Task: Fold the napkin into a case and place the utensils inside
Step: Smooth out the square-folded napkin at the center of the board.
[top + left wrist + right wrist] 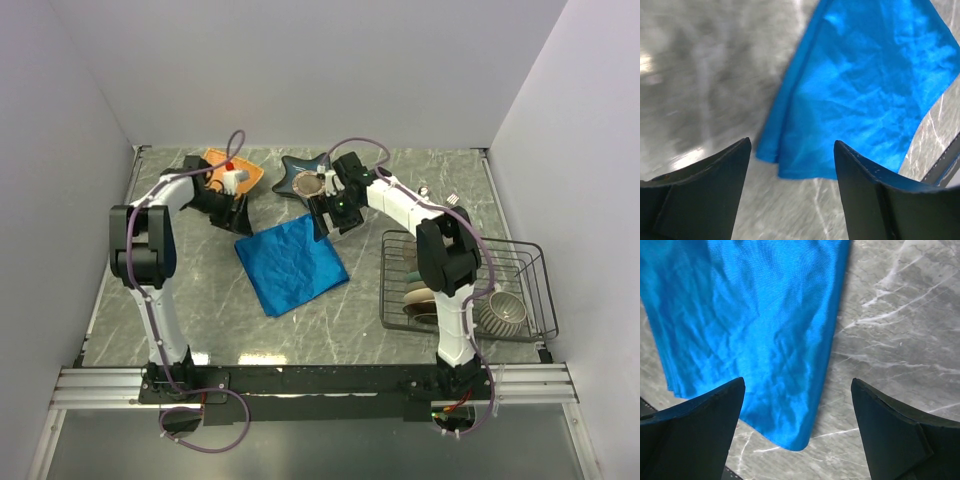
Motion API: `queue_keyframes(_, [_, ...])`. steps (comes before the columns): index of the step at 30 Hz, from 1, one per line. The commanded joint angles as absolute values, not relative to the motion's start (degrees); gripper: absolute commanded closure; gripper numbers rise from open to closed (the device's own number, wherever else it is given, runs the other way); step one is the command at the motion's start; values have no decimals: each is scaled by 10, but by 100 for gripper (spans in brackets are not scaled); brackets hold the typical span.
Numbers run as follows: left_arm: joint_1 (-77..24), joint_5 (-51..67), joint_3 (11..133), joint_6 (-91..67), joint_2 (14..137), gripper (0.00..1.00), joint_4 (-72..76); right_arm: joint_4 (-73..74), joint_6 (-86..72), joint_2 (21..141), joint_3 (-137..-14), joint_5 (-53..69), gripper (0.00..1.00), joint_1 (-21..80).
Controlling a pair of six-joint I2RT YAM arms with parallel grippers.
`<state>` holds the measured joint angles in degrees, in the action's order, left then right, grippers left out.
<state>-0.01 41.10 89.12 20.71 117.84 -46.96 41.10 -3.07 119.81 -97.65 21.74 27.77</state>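
Observation:
The bright blue napkin (292, 263) lies flat on the marble table, roughly square and turned at an angle. My left gripper (232, 215) is open and empty, just above the napkin's far left corner. In the left wrist view the napkin (865, 85) shows two layers at that corner, between the open fingers of my left gripper (792, 142). My right gripper (325, 222) is open and empty over the far right corner. In the right wrist view the napkin (750, 325) ends in a rounded corner between the fingers of my right gripper (798, 380). Two small silver utensils (438, 195) lie at the far right.
An orange four-sided dish (245, 178) stands at the back left. A dark star-shaped dish (290, 172) holds a round item. A wire rack (520, 250) with bowls stands at the right. Grey walls close in the table.

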Motion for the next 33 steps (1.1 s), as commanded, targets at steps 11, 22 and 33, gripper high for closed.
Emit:
queue_keyframes(11, [-91, 410, 726, 284, 1065, 50, -497, 417, 40, 1268, -1056, 219, 7, 272])
queue_keyframes(22, [-125, 442, 650, 240, 963, 38, -508, 420, 89, 1275, -1043, 331, 13, 304])
queue_keyframes(33, [-11, 461, 766, 157, 1028, 41, -422, 396, 65, 1252, -1047, 313, 15, 312])
